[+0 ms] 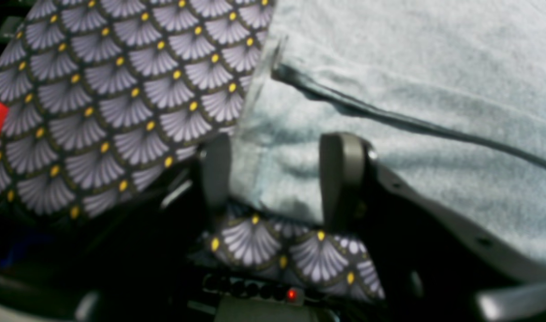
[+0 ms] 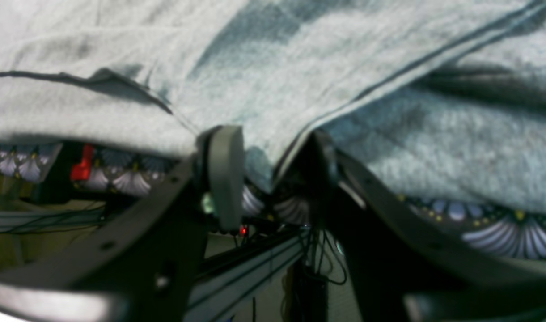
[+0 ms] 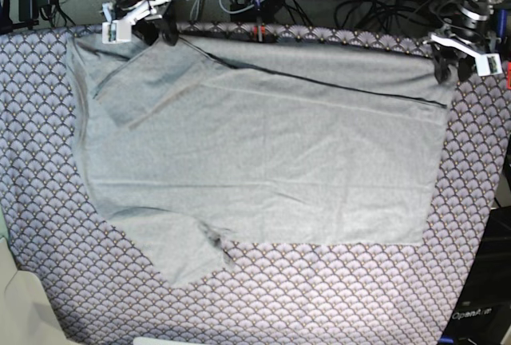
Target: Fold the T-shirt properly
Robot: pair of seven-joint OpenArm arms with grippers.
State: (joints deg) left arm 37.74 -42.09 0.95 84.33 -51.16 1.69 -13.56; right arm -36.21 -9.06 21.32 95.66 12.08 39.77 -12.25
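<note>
In the base view the T-shirt (image 3: pixel 263 161) is lying spread across the scallop-patterned cloth (image 3: pixel 335 297), one sleeve reaching toward the lower left. At the far edge, upper left of the frame, the right gripper (image 3: pixel 157 27) is sitting at the folded-over shoulder; its wrist view is blurred, the jaws straddling a grey fold (image 2: pixel 273 152), grip uncertain. At upper right the left gripper (image 3: pixel 444 64) is standing spread around the hem corner (image 1: pixel 273 174).

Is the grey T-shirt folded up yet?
Barely: the T-shirt lies mostly spread on the patterned cloth, with one strip turned over along its far edge.
</note>
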